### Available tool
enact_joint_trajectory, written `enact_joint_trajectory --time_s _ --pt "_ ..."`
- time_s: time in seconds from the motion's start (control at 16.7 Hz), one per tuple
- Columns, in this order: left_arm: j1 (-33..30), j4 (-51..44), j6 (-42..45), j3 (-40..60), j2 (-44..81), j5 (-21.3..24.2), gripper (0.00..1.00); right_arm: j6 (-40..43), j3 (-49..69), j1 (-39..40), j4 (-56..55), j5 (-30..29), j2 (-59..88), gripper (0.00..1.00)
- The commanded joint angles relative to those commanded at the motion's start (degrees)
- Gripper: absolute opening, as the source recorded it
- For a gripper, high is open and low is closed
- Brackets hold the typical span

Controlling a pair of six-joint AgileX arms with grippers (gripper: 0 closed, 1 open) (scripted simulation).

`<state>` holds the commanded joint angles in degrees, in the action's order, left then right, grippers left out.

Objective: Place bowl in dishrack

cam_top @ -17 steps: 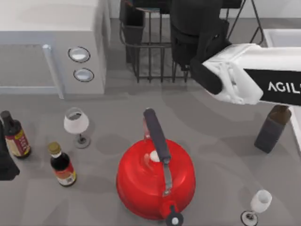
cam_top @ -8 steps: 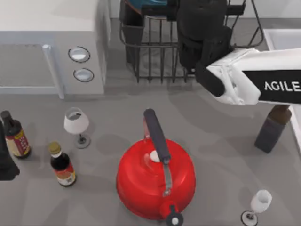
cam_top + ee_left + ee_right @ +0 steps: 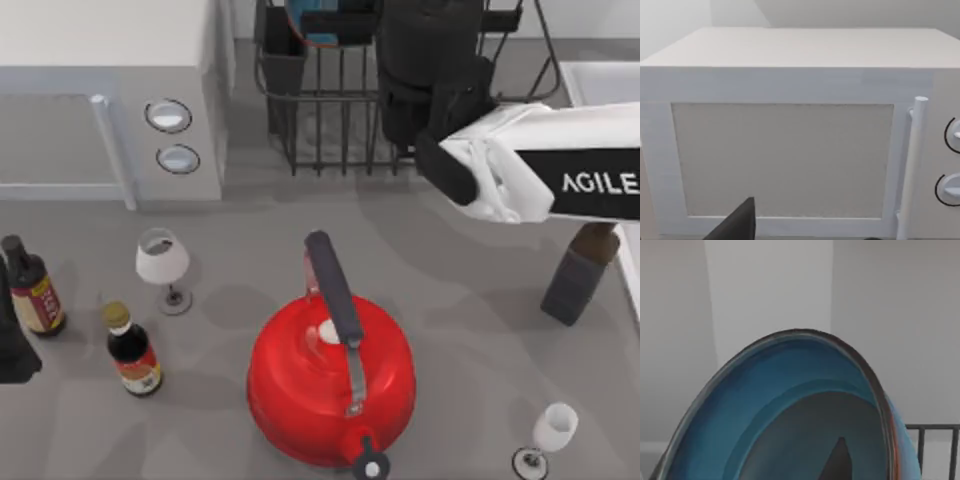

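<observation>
Top view, contents: right arm point(image 3: 545, 180), white shell lettered "AGILE" before the frame cuts it off, reaching over the dishrack point(image 3: 330, 110) at the table's far edge. Bowl point(image 3: 318, 22), blue inside, above the rack beside its dark corner cup point(image 3: 280, 45); right gripper's grip on it cannot be told. Right wrist view: bowl interior close up. Red kettle point(image 3: 330, 385), two wine glasses point(image 3: 162, 262), two sauce bottles point(image 3: 132, 352) with illegible red labels, microwave point(image 3: 110, 90). Left arm point(image 3: 12, 340) parked at the left edge.
</observation>
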<state>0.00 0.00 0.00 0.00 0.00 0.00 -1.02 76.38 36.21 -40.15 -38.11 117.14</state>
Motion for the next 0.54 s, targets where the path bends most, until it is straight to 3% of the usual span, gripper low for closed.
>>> enact_joint_trajectory --time_s 0.18,0.54 --pt "0.00 0.00 0.00 0.00 0.00 0.00 1.00 0.00 0.00 0.00 0.00 0.00 0.00 0.98" --pt "0.00 0.00 0.00 0.00 0.00 0.00 1.00 0.00 0.00 0.00 0.00 0.00 0.00 1.00"
